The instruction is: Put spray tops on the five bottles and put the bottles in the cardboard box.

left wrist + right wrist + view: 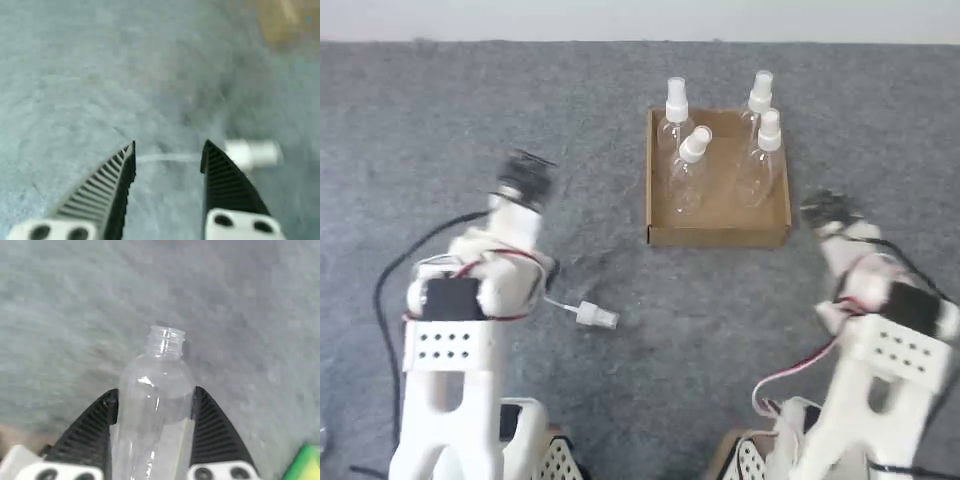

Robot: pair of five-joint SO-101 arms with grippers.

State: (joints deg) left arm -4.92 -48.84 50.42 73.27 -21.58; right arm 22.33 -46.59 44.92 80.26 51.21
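Note:
The cardboard box sits at the back middle of the grey carpet, with several clear bottles inside, each wearing a white spray top. One loose spray top lies on the carpet in front of the box, beside the left arm. In the left wrist view my left gripper is open low over the carpet. That spray top lies just outside one fingertip, and its thin tube runs across the gap between the fingers. My right gripper is shut on a clear bottle with a bare, open neck.
Grey carpet covers the table in front of the box. The right arm stands right of and nearer than the box. A green object shows at the corner of the right wrist view. Cables trail by both arm bases.

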